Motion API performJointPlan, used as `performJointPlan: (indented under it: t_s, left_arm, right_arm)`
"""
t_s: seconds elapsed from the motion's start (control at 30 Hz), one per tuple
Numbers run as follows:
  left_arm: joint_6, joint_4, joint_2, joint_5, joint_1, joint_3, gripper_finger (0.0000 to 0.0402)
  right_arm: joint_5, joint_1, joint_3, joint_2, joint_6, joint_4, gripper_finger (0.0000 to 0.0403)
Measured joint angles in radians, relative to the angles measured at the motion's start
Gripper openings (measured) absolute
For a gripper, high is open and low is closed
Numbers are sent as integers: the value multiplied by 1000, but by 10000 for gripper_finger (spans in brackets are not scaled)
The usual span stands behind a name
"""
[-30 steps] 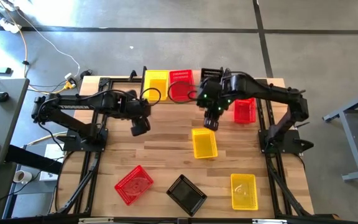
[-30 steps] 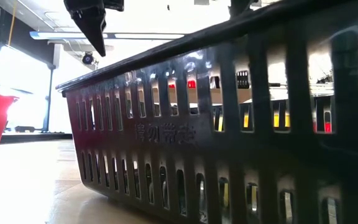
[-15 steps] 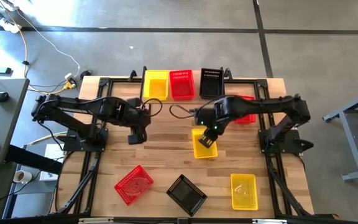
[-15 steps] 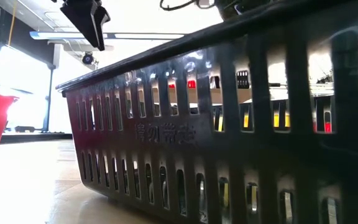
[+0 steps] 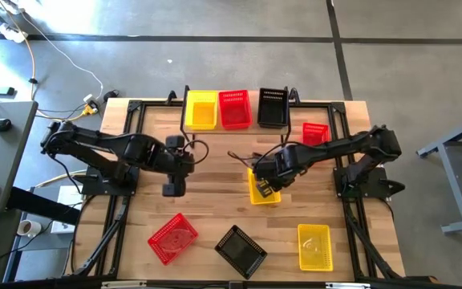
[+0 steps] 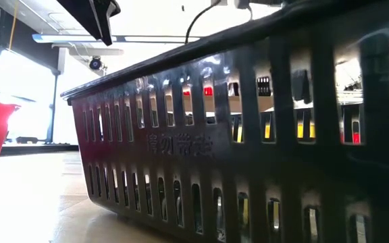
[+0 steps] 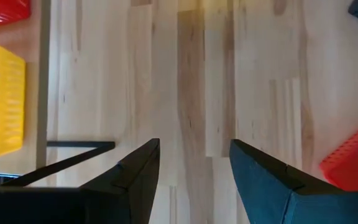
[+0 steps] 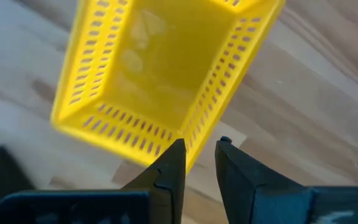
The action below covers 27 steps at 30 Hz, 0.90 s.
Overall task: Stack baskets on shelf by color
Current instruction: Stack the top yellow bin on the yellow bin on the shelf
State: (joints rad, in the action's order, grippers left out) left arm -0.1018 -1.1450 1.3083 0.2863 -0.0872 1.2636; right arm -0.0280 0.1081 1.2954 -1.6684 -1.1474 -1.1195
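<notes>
We are reaching down with our right gripper (image 8: 194,163) to a yellow basket (image 5: 263,185) in the middle of the table (image 5: 215,201). Our two fingers are partly open, one on each side of the corner of its wall, but we are not squeezing it or lifting it yet. The basket is sitting flat on the wood with its open side up.

Our left gripper (image 7: 194,165) is hanging over bare wood on the left side of the table. Its fingers are wide apart and holding nothing.

At the back of the table, the shelf (image 5: 235,120) is holding three spots: a yellow spot (image 5: 200,109), a red spot (image 5: 233,107) and a black spot (image 5: 272,106). We cannot tell from above how many baskets are piled in each spot.

We think we are only partway through. Five baskets are still waiting off the shelf. Besides the yellow one at our fingers, a small red basket (image 5: 315,133) is sitting near the right back corner. At the front we are seeing an angled red basket (image 5: 172,237), a black basket (image 5: 241,250) and one more yellow basket (image 5: 314,246). Each one still needs to go on the pile of its own color.
</notes>
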Motion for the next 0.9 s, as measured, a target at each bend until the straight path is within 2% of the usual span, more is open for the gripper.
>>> performJointPlan:
  t_s: [0.43, 0.67, 0.77, 0.9]
  left_arm:
    - [-69, 0, 0, 0, -21, 0, 184]
    - [-106, 0, 0, 0, -21, 0, 184]
    - [-109, 0, 0, 0, -21, 0, 184]
    - [-131, 3, 0, 0, -21, 0, 184]
  right_arm:
    - [97, -13, -156, 0, -66, 134, 73]
    - [95, -36, -224, 0, -71, 244, 71]
    - [80, -41, -248, 0, -96, 257, 55]
    - [91, -43, -250, 0, -119, 272, 11]
